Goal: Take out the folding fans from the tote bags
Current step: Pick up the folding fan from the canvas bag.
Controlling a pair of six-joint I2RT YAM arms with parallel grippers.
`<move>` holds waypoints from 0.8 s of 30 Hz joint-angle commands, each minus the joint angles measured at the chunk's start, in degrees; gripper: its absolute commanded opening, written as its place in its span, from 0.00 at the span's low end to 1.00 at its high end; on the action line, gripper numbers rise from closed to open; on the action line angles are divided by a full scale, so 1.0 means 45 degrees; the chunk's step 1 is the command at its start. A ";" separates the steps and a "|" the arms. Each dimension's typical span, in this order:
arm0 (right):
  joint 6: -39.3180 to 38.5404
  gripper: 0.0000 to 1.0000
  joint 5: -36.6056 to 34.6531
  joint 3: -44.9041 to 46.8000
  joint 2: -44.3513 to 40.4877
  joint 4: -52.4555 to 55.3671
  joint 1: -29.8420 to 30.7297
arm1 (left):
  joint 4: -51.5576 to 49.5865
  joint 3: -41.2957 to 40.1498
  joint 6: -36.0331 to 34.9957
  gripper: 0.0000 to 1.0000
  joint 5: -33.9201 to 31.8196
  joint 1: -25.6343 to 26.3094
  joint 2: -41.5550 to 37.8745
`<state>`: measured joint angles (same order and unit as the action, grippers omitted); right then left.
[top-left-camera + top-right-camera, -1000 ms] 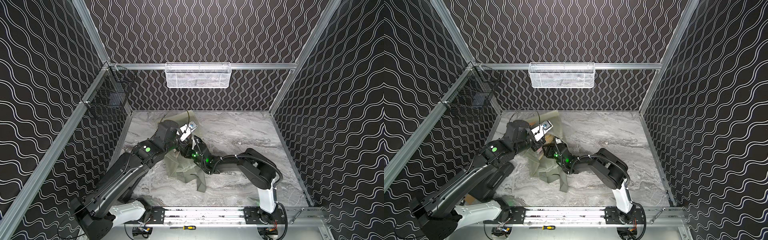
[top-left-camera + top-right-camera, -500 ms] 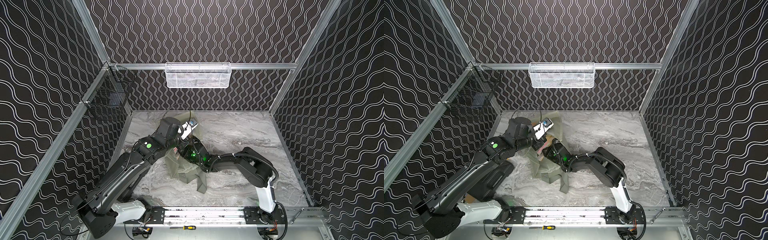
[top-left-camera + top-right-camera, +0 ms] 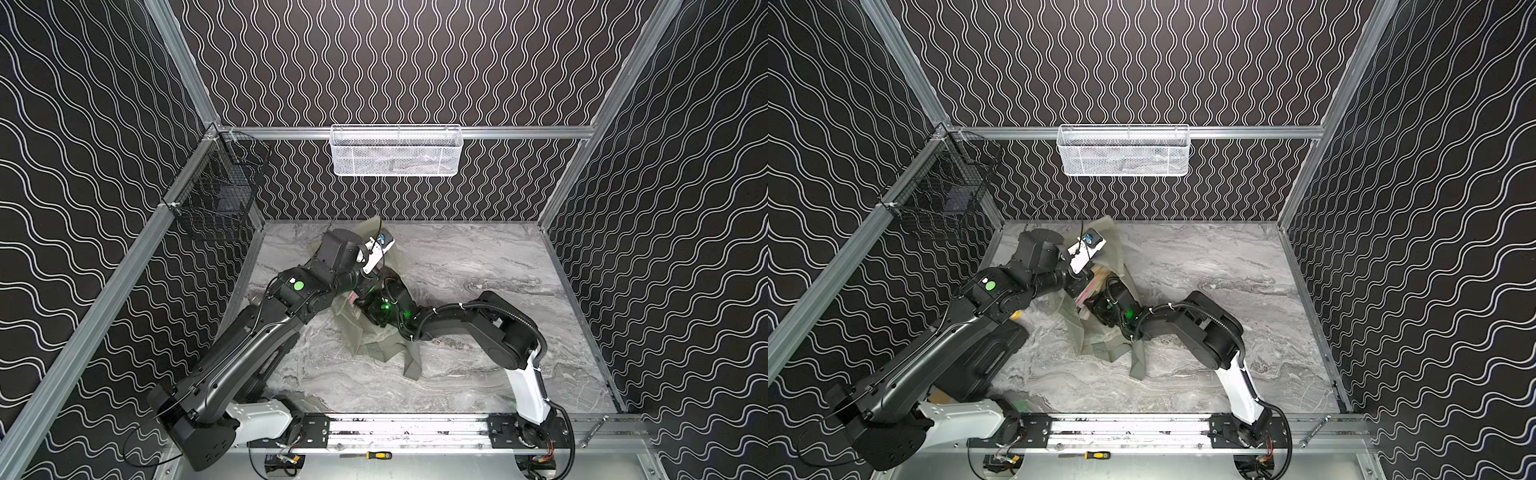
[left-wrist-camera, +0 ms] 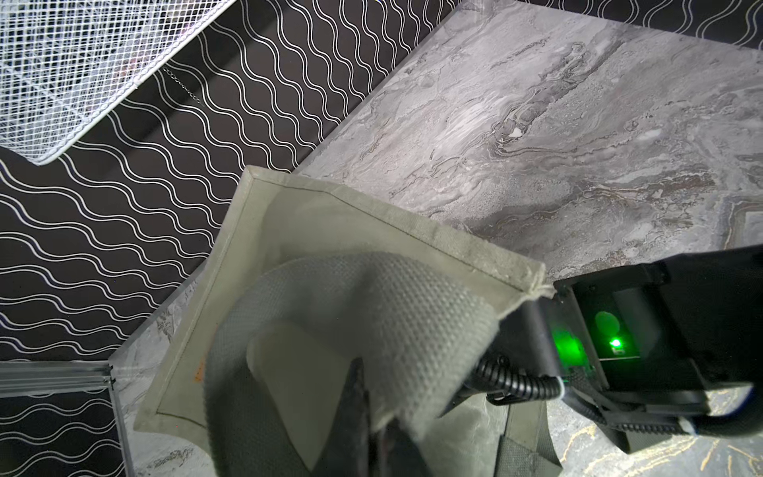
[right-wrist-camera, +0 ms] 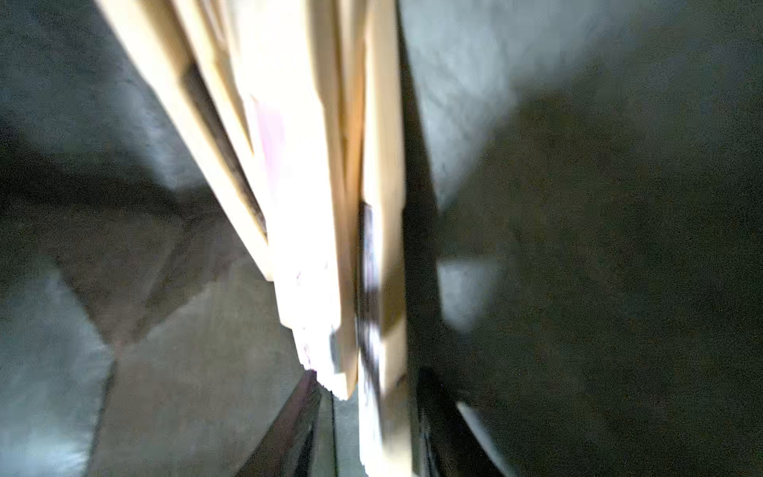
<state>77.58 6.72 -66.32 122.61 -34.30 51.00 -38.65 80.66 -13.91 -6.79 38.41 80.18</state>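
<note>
On the tote bag (image 4: 330, 231), a small orange mark (image 4: 200, 369) is unreadable.

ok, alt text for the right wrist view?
Blurred close-up of a bundle of light-wood folding fans, some with pink or dark patterned parts, dominating the frame inside the dim grey-green tote bag. The dark fingers sit either side of the fan ends; contact is unclear.

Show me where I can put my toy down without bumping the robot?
The widest bare marble table is between the tote bag and the right wall. A smaller strip lies between the bag's strap and the front rail. Left of middle is crowded: the left arm and right arm meet over the bag and folding fans.
</note>
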 commanded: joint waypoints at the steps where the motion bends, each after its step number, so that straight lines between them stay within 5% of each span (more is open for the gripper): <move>1: 0.0592 0.35 0.0209 -0.0178 0.0183 -0.0426 -0.0045 | 0.0766 0.0120 0.0396 0.00 -0.0020 -0.0013 -0.0130; 16: 0.0158 0.05 0.0498 0.0359 -0.0310 -0.0767 -0.0065 | 0.0777 0.0046 0.0355 0.00 -0.0311 -0.0015 -0.0123; 24: -0.2392 0.05 0.0658 0.0430 -0.2099 0.1748 -0.0069 | 0.0806 -0.0117 0.0140 0.00 -0.0551 -0.0009 -0.0056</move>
<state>73.60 9.96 -64.23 116.09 -29.47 50.89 -37.71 80.25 -12.82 -8.34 38.37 79.55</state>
